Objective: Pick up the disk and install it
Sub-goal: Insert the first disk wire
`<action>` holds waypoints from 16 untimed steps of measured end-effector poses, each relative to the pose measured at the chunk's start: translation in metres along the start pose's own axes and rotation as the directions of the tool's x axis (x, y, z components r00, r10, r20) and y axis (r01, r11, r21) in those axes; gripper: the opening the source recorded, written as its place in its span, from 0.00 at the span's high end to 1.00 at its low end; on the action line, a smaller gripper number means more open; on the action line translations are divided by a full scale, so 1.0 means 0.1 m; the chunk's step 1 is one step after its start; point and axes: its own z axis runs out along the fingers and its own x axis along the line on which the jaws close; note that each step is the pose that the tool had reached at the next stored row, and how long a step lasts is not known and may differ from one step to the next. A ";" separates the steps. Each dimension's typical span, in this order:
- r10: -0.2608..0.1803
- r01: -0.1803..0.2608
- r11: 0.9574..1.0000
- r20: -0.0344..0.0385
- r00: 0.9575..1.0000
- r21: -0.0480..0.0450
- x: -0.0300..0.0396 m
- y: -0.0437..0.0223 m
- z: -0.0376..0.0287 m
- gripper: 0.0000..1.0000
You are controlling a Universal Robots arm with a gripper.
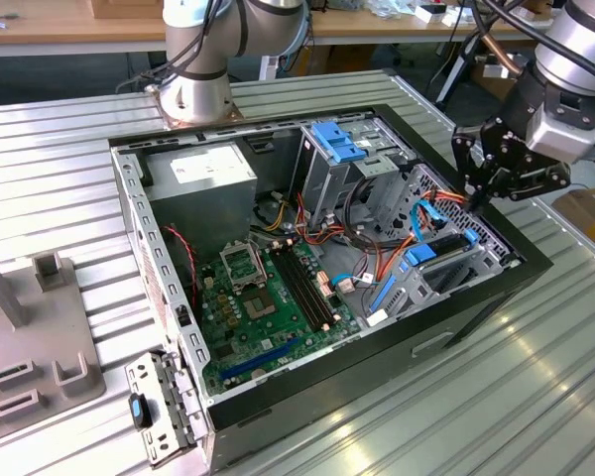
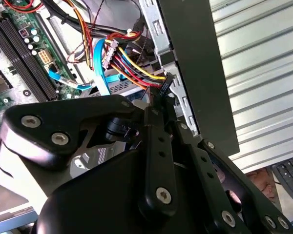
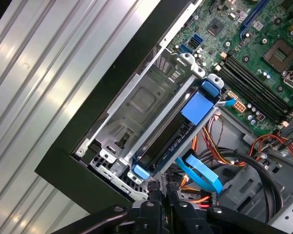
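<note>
Black gripper (image 1: pixel 473 194) | fingers closed on a cable connector | tilted above case (image 1: pixel 496 288) edge | disk (image 3: pixel 178 129) seated

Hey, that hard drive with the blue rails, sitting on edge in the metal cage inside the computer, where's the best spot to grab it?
Probably the blue plastic bracket on the exposed edge of the silver-grey hard drive, approached through the open side of the black computer case. The drive stands on edge in the grey metal cage, which walls in its flat faces.
</note>
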 end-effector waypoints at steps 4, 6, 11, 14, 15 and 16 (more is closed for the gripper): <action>0.000 0.000 1.000 0.000 1.000 0.001 -0.069 0.096 -0.009 0.84; 0.000 0.000 1.000 0.000 1.000 0.001 -0.100 0.139 -0.014 0.84; 0.000 0.000 1.000 0.001 1.000 0.002 -0.161 0.231 -0.023 0.84; 0.004 -0.004 1.000 0.001 1.000 0.002 -0.161 0.232 -0.023 0.84; 0.010 -0.010 1.000 0.000 1.000 0.002 -0.161 0.232 -0.023 0.84; 0.022 -0.022 1.000 -0.001 1.000 0.001 -0.161 0.232 -0.023 0.84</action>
